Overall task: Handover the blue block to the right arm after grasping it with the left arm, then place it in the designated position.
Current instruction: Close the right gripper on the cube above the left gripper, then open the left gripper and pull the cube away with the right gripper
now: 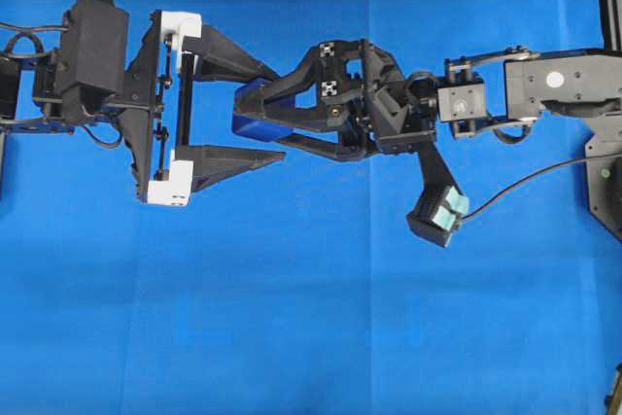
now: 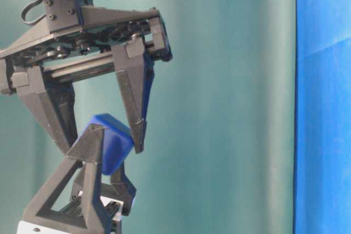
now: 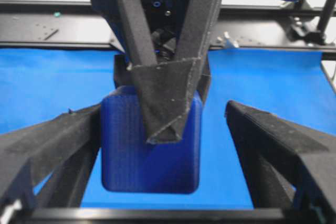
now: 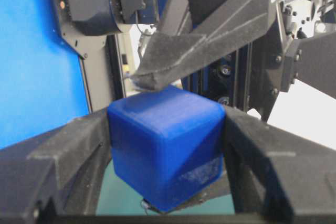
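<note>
Two pincers meet above the counter point(image 1: 292, 337): the right pincer point(image 1: 255, 116) clamps the blue block point(image 1: 260, 123) between its fingers. The left pincer point(image 1: 264, 112) stands wide open around it, touching nothing, so the handover looks complete.

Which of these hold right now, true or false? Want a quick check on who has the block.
1. The right end effector is shut on the block. True.
2. The left end effector clamps the block. False: its fingers stand wide apart, and at least the one in the overhead view is clear of the block.
3. The block rests on the cloth. False: it is held in the air; the table-level view shows it between the fingers, well off any surface.
4. The two end effectors point at each other. True: the overhead view shows their tips overlapping around the block.
5. The block is red. False: it is dark blue.
</note>
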Motion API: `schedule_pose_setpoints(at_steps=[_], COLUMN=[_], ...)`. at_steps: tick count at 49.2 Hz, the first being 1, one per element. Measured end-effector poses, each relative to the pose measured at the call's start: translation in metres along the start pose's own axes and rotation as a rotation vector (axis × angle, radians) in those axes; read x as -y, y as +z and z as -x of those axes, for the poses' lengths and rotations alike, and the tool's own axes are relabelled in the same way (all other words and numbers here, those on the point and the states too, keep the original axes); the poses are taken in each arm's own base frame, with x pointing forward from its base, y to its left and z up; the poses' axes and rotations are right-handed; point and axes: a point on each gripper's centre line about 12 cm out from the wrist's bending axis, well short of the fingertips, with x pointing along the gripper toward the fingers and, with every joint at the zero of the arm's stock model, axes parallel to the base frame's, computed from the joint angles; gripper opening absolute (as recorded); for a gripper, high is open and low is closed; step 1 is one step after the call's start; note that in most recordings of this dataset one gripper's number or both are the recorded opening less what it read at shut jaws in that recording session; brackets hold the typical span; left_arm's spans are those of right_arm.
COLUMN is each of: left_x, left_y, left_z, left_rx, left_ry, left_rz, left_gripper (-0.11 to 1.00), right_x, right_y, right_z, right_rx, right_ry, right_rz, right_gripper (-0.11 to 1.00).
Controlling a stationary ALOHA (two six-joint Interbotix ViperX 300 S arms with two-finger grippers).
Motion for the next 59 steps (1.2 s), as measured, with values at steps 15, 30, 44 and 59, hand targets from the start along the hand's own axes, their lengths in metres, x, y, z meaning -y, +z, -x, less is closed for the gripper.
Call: schedule_pose_setpoints(at_steps=[15, 30, 44, 59], left_x=[0.000, -0.001, -0.001, -0.001], left_y=[-0.001, 0.000, 0.000, 0.000], left_z=[0.000, 0.000, 0.000, 0.000], left_rx=[-0.002, 0.000, 0.000, -0.001], left_ry=[0.000, 0.002, 0.002, 0.003], left_rz=[0.014, 0.012, 0.012, 0.012], left_gripper=[0.93, 0.93, 0.93, 0.93], right_x=[-0.005, -0.006, -0.005, -0.006], right_y=[0.001, 0.003, 0.009, 0.007], right_z=[0.035, 0.082, 0.106, 0.107], right_rx=[-0.023, -0.057, -0.069, -0.088], right_ry=[0.015, 0.016, 0.016, 0.031], right_rz=[0.000, 0.005, -0.004, -0.056], right_gripper=[0.54, 0.54, 0.54, 0.54])
